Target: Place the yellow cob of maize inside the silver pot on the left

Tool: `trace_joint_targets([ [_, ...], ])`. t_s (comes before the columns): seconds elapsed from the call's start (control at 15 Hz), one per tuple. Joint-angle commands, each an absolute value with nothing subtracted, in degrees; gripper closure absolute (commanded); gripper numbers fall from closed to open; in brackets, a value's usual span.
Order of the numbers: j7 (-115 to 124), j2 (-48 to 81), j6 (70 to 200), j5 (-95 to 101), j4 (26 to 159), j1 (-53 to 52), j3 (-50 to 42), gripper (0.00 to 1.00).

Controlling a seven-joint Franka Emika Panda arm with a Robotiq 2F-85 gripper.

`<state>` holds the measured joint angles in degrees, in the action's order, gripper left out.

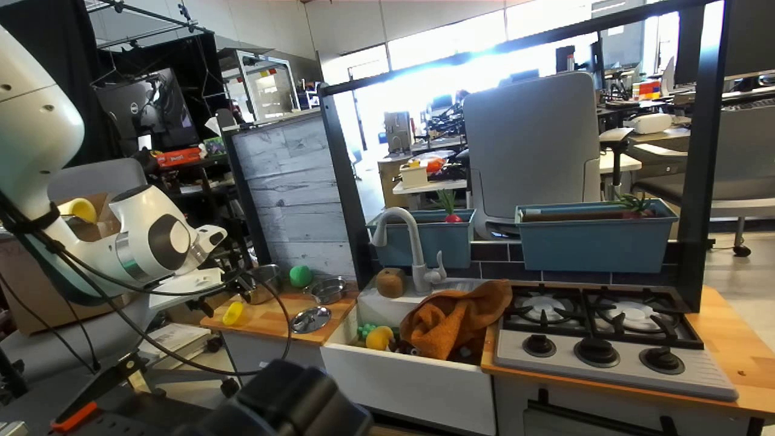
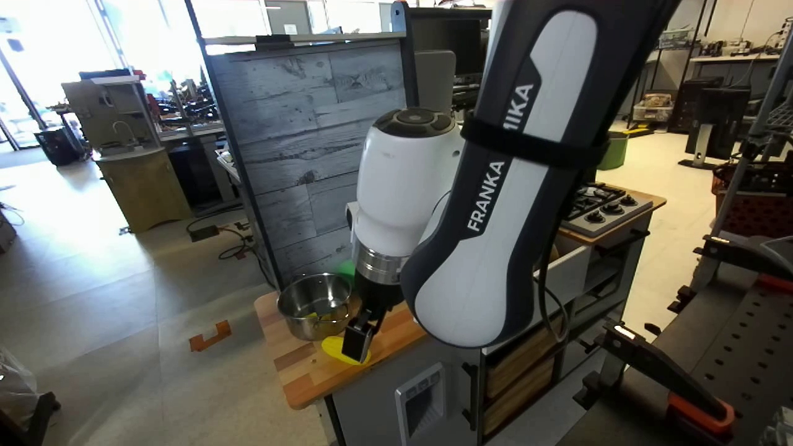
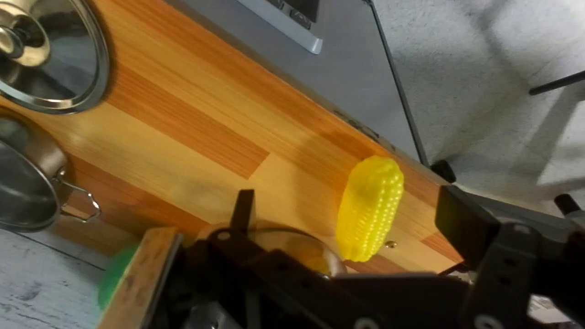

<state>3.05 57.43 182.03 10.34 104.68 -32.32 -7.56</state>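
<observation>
The yellow cob of maize (image 3: 371, 208) lies on the wooden counter near its front edge. It shows in both exterior views (image 1: 232, 313) (image 2: 336, 349). In the wrist view my gripper (image 3: 346, 212) is open, with one finger on each side of the cob and wood visible between. In an exterior view a finger of the gripper (image 2: 360, 337) partly covers the cob. The taller silver pot (image 2: 303, 325) stands upright behind the cob. It is partly behind the gripper in an exterior view (image 1: 261, 295), and in the wrist view the gripper hides much of it.
A smaller silver pot (image 1: 328, 292) and a lid (image 1: 310, 320) stand on the counter. A green round thing (image 1: 300, 276) is at the back by the grey wood wall (image 2: 297, 155). The sink (image 1: 412, 381) holds an orange-brown cloth (image 1: 451, 321) and toys.
</observation>
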Motion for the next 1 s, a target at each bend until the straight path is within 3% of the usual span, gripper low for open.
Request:
trace_joint_targets([
  [0.0,-0.2,59.2,182.0,10.5,101.9,-30.7,-5.3,0.0],
  [0.93,-1.8,65.6,183.1,9.8,91.9,-28.4,-3.0,0.0],
])
